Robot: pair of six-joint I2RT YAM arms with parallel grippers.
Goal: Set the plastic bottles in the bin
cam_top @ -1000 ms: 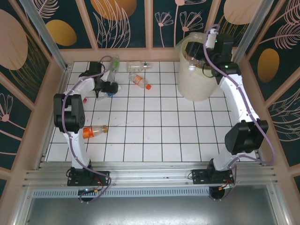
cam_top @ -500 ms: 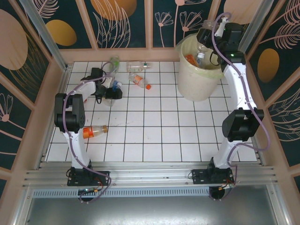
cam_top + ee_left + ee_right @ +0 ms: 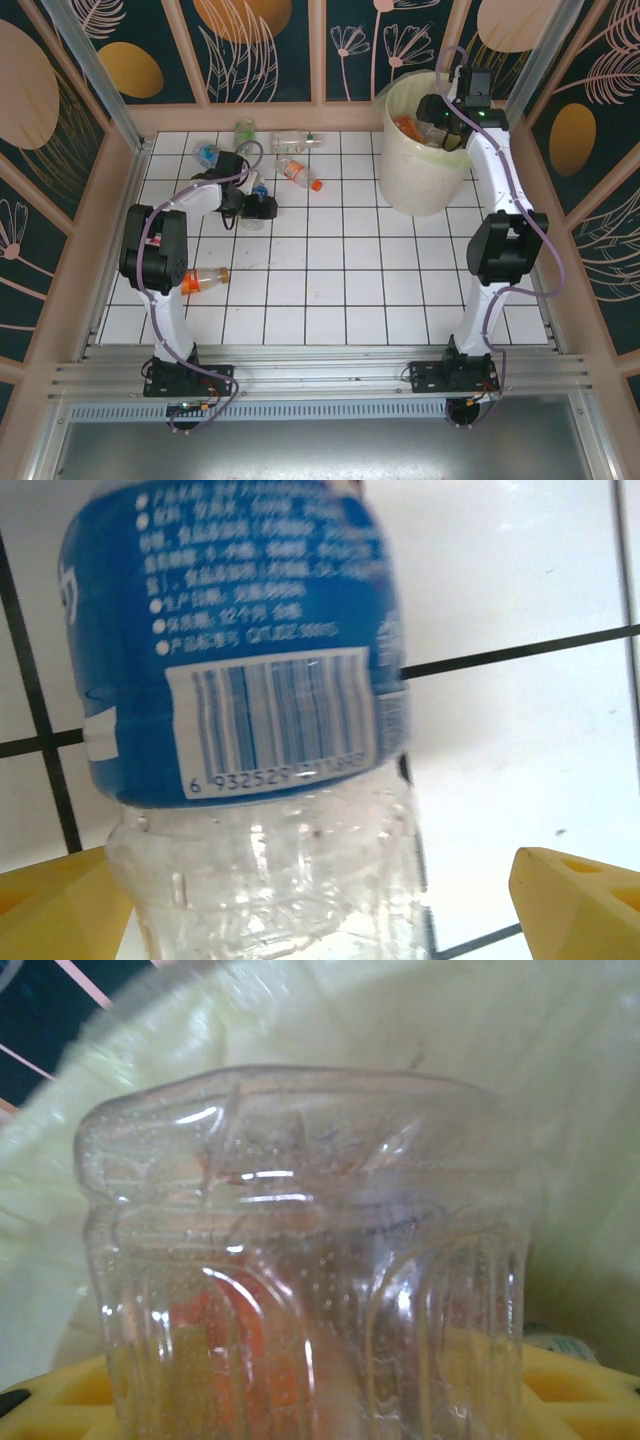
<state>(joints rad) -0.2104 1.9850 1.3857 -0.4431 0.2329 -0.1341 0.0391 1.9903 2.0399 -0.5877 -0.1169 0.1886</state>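
A clear plastic bottle with a blue label (image 3: 250,680) lies on the white tiles between the yellow fingers of my left gripper (image 3: 310,880). That gripper is open, and its right finger (image 3: 580,900) stands clear of the bottle. From above, my left gripper (image 3: 252,208) is low at the back left. Over the mouth of the cream-white bin (image 3: 400,185), my right gripper (image 3: 437,112) is shut on an unlabelled clear bottle (image 3: 300,1220). The pale yellow-green bag (image 3: 560,1080) lies behind that bottle. Orange-labelled bottles (image 3: 408,127) lie inside the bin.
Loose bottles lie on the tiles: a blue-capped one (image 3: 206,152), a green-capped one (image 3: 244,130), a clear one (image 3: 297,140), an orange-capped one (image 3: 297,173) and an orange-labelled one (image 3: 200,279) nearer the front left. Patterned walls close the sides and back.
My left gripper has slid right across the tiles and its jaws have narrowed slightly round the blue-labelled bottle. My right gripper has swung over the bin's mouth with the clear bottle.
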